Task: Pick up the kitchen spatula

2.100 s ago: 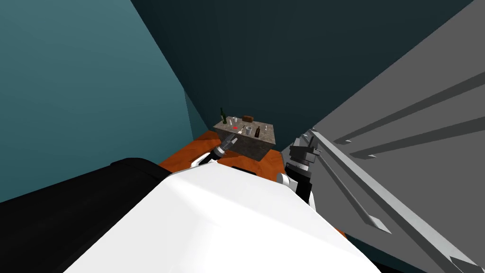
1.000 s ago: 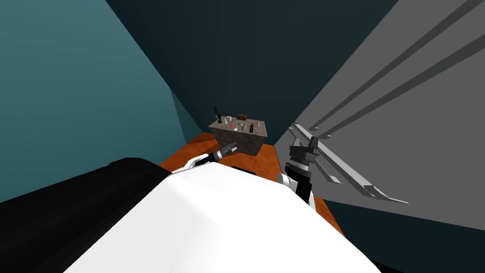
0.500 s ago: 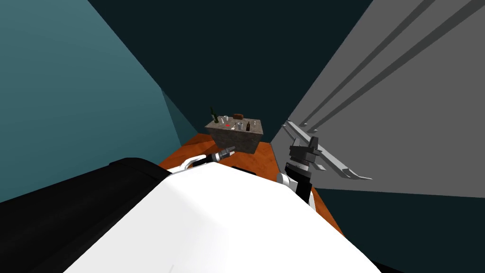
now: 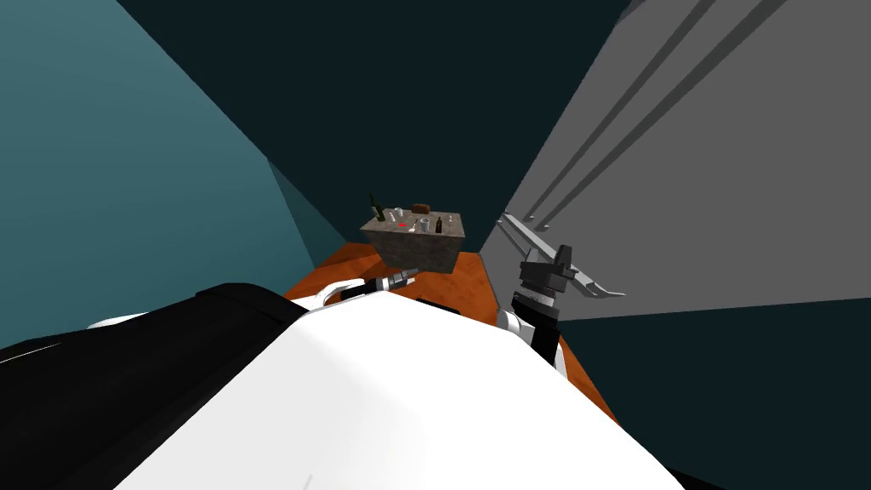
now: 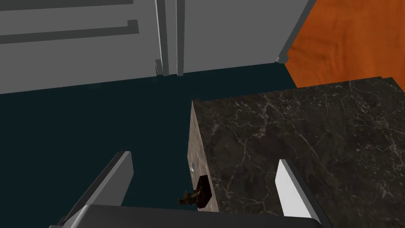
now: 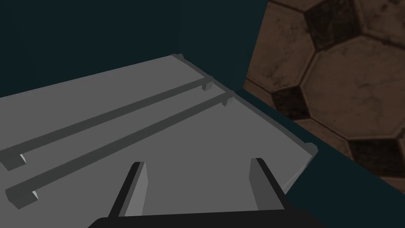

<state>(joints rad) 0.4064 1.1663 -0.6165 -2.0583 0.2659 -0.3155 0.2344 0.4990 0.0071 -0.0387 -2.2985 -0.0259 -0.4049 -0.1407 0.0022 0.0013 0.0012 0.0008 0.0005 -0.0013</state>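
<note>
Standing on the orange wooden floor (image 4: 466,289), close to a dark teal wall (image 4: 383,102), is a veined stone block whose top is the worktop (image 4: 417,251). Small things are scattered on it. A green bottle (image 4: 374,207) stands upright at the far left corner, a brown block (image 4: 420,207) sits at the far edge, and a dark bottle (image 4: 439,225) is towards the right, beside a pale cup (image 4: 424,225). The kitchen spatula (image 4: 412,227) shows as a slim pale utensil lying flat near the middle of the top, between the cup and a red spot (image 4: 401,225); it is too small to read its shape. The left gripper (image 4: 410,274) reaches forward low in front of the block's near face, below the top and well apart from the spatula. In the left wrist view, the left gripper (image 5: 203,158) has its fingers (image 5: 122,174) spread wide with nothing between them. They point at the stone side of the worktop (image 5: 300,150), and the dark bottle (image 5: 202,192) juts from the block's edge just above the gripper's body. The right gripper (image 4: 561,255) is raised at the right, next to a tall grey cabinet (image 4: 723,170) with long bar handles (image 4: 595,162). In the right wrist view, the right gripper (image 6: 197,162) also has its fingers (image 6: 139,186) parted and empty, facing the grey cabinet (image 6: 118,95).
</note>
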